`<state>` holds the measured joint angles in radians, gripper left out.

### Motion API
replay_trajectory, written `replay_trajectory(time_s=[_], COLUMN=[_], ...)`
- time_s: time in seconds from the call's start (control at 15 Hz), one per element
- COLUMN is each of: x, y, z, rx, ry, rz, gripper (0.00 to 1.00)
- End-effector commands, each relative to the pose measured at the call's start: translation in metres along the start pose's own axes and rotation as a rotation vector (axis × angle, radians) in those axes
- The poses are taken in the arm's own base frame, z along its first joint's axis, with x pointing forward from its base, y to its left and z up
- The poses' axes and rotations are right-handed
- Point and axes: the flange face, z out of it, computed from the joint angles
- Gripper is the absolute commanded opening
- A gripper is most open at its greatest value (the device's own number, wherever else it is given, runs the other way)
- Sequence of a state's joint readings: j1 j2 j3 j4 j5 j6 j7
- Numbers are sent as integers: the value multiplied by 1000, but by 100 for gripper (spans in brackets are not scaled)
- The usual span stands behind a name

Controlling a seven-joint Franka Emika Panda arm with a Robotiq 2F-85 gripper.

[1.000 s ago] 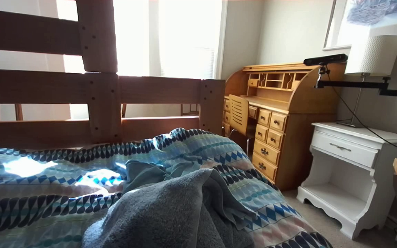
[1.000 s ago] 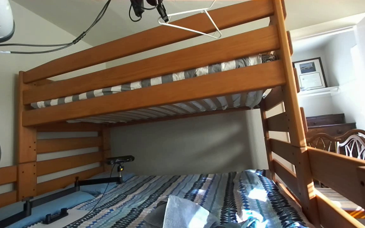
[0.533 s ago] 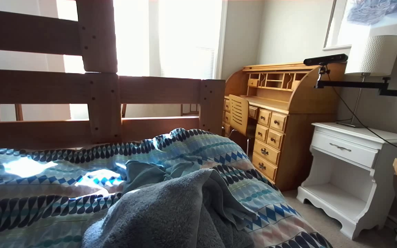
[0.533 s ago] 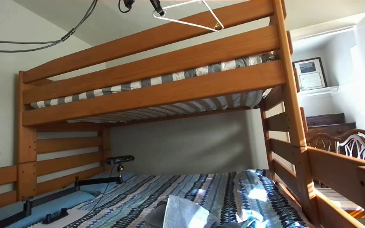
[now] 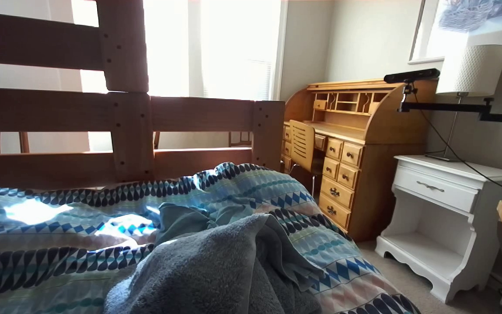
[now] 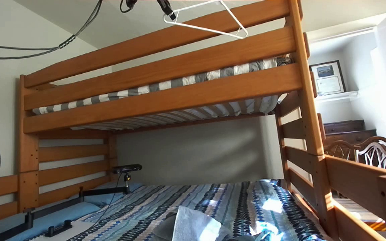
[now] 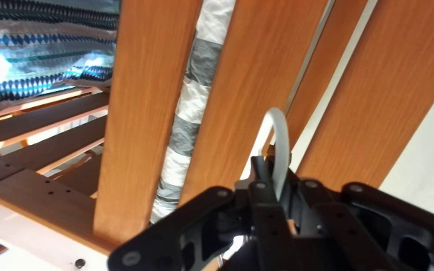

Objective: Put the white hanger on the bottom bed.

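The white hanger hangs in the air at the top of an exterior view, in front of the upper bunk's rails. Its hook is out of view there. My gripper is shut on one end corner of it. In the wrist view, the hanger's white curved end stands between the black fingers of the gripper. The bottom bed lies well below, with its striped blue, teal and white quilt. Its quilt also shows in an exterior view and at the wrist view's upper left.
The upper bunk's orange wooden rails stand between the hanger's height and the bottom bed. A grey blanket is heaped on the quilt. A camera on a black arm stands at the bed's left. A wooden post rises at right.
The gripper has moved slightly down and across with the hanger. The hanger's free end has swung to the right. The white arm part at upper left has left the view.
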<state>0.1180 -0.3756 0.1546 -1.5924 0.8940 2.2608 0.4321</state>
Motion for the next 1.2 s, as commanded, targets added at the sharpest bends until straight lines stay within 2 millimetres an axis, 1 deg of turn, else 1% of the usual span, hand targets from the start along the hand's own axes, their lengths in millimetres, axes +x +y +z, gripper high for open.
replay_trajectory(time_s=[0.0,0.33,0.53,0.93,1.13], x=[-10,-12,-15,-30,-34], y=[29,62,83,129,151], z=[-6,0,5,34,43], rx=[-93,-199,-228,-244,-224], ry=[-16,-57,-96,-224,-267], rz=[42,68,85,54,40], gripper=[2,2,2,2,2])
